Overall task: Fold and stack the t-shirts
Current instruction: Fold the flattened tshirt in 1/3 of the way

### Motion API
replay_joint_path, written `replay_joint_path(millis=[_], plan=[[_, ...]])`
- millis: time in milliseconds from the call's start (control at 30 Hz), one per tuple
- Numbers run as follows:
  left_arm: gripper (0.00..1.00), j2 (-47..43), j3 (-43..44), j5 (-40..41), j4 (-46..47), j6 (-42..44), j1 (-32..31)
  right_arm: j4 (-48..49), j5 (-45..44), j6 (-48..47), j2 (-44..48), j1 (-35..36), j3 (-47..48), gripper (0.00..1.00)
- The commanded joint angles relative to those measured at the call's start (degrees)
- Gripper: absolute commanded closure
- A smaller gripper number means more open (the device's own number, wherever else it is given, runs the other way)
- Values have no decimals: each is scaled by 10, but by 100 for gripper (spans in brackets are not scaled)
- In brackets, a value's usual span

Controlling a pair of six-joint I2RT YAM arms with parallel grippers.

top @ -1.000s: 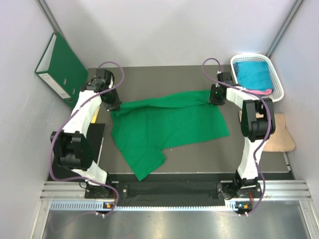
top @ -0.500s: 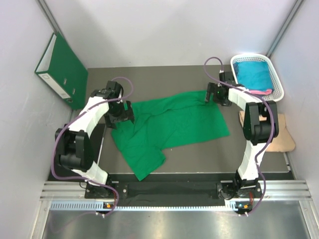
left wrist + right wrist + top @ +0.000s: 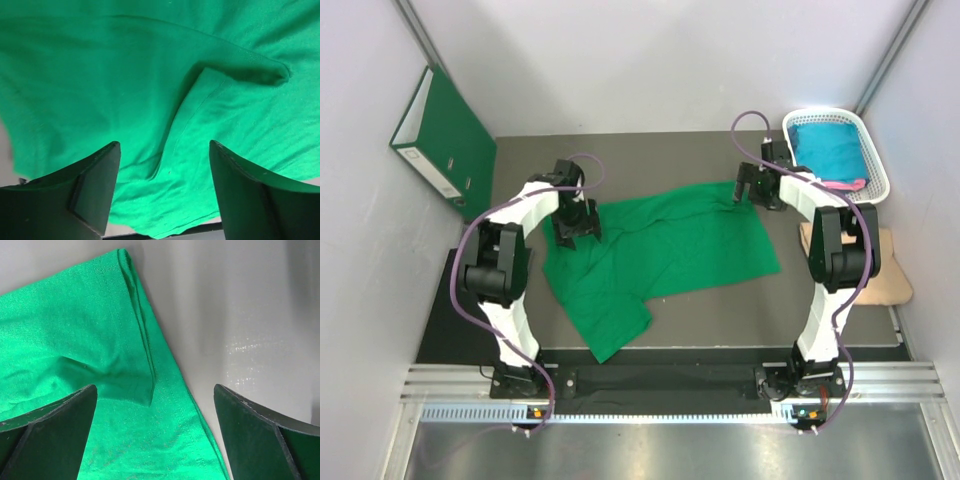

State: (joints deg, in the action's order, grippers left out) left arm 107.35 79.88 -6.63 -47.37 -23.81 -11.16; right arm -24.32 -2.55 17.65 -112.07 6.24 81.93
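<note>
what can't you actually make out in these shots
- Top external: the left gripper has its fingertips hidden under its own wrist, so contact with the green t-shirt is unclear.
- Top external: the pink cloth in the white basket is mostly covered by the teal cloth; neither shows its shape.
- Top external: the binder has a spine label too small to read.
- Right wrist: frame edges cut off most of the t-shirt.

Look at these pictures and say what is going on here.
Two robot arms are working on a bright green t-shirt that lies spread and rumpled on the dark table. The left gripper hangs open over the shirt's left part. The right gripper hangs open over its far right corner. Neither holds cloth. A white basket at the far right holds a teal t-shirt and some pink cloth.
</note>
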Motion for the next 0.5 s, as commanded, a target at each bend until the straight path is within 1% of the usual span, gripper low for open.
replay_joint_path(millis=[0, 33, 100, 167, 233, 333, 367, 433, 467], plan=[[28, 14, 19, -23, 47, 9, -6, -3, -8, 9, 40, -11, 27, 0], [33, 22, 20, -25, 48, 10, -7, -2, -8, 10, 41, -12, 26, 0], [35, 31, 23, -30, 52, 11, -8, -4, -8, 8, 45, -12, 23, 0], [45, 43, 23, -36, 54, 14, -11, -4, -7, 8, 48, -13, 17, 0], [51, 49, 20, -35, 59, 15, -14, -3, -8, 9, 51, -15, 11, 0], [69, 55, 11, -34, 63, 16, -18, 0, -7, 9, 59, -16, 2, 0], [83, 52, 5, -32, 63, 14, -18, 0, -8, 10, 63, -17, 0, 1], [98, 44, 0, -31, 63, 12, -19, 2, -7, 12, 67, -17, -7, 0], [100, 37, -3, -29, 62, 11, -20, 3, -6, 12, 70, -18, -9, 0]])
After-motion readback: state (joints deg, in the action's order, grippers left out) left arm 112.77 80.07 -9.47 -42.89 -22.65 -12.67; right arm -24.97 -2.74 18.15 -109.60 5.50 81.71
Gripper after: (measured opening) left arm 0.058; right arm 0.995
